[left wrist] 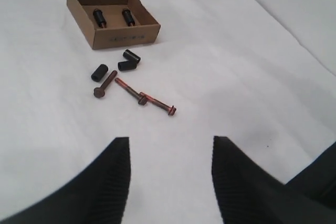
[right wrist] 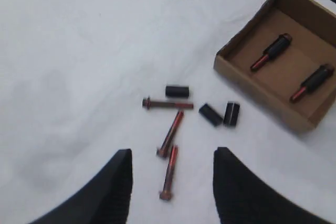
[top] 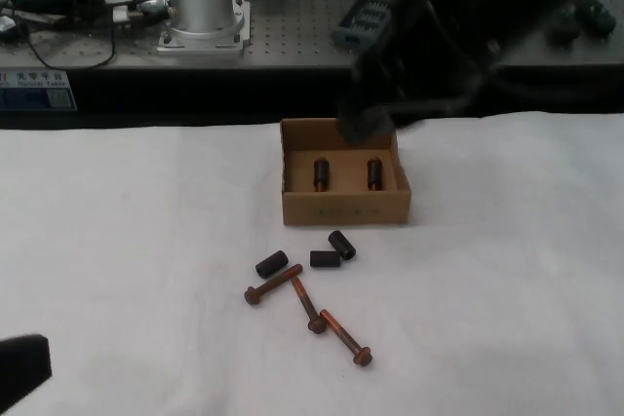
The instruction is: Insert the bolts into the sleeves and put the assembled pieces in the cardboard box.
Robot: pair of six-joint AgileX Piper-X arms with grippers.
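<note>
Arm (top: pixel 366 114) over cardboard box's (top: pixel 346 209) far rim

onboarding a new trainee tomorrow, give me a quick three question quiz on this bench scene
1. How many assembled bolt-and-sleeve pieces lie in the brown cardboard box?
2. True or false: the three short black cylindrical sleeves outside the box already have bolts in them.
3. The left gripper is: A open and empty, B shut on a bolt, C shut on a sleeve.
Key: 1. two. 2. false; three long copper-coloured metal bolts lie bare beside them. 3. A.
</note>
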